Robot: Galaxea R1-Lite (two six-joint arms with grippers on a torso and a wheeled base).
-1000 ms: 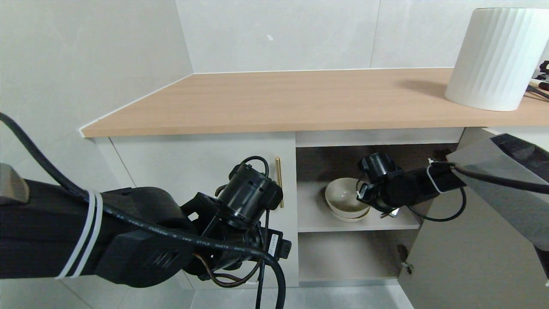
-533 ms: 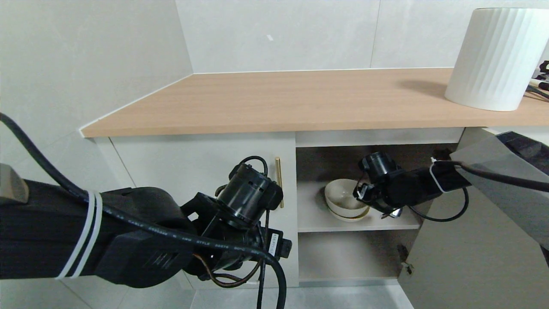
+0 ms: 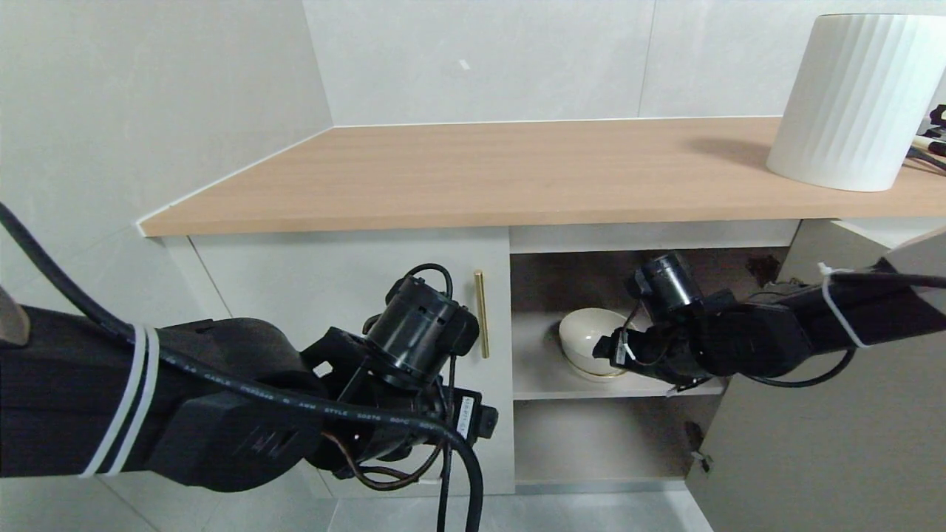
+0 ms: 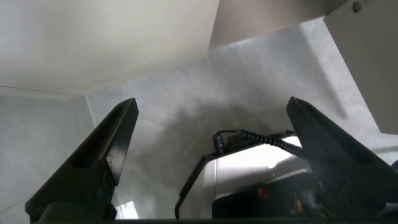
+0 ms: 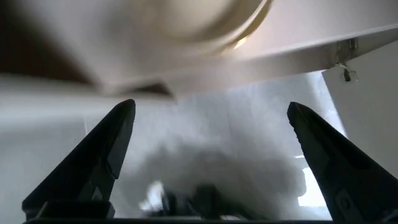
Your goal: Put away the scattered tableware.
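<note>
Before the shut door (image 3: pixel 332 288), left gripper (image 4: pixel 211 102): hung pointing down, fingers spread wide, empty.
Right gripper (image 5: pixel 210 106): was spread wide, empty, at the shelf (image 3: pixel 547 384) edge.
Bowls (image 3: pixel 587 343): sat stacked just beyond it.
Risk: a finger catching the rim could drag the stack off the shelf.

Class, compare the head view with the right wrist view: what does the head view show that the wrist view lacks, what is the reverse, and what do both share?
Head view adds: the wooden countertop, the white ribbed container standing on it, and the brass handle on the closed cabinet door. Right wrist view adds: the right end effector close up, its fingers spread wide with nothing between them. Both share: the cream bowl sitting on the cabinet shelf.
</note>
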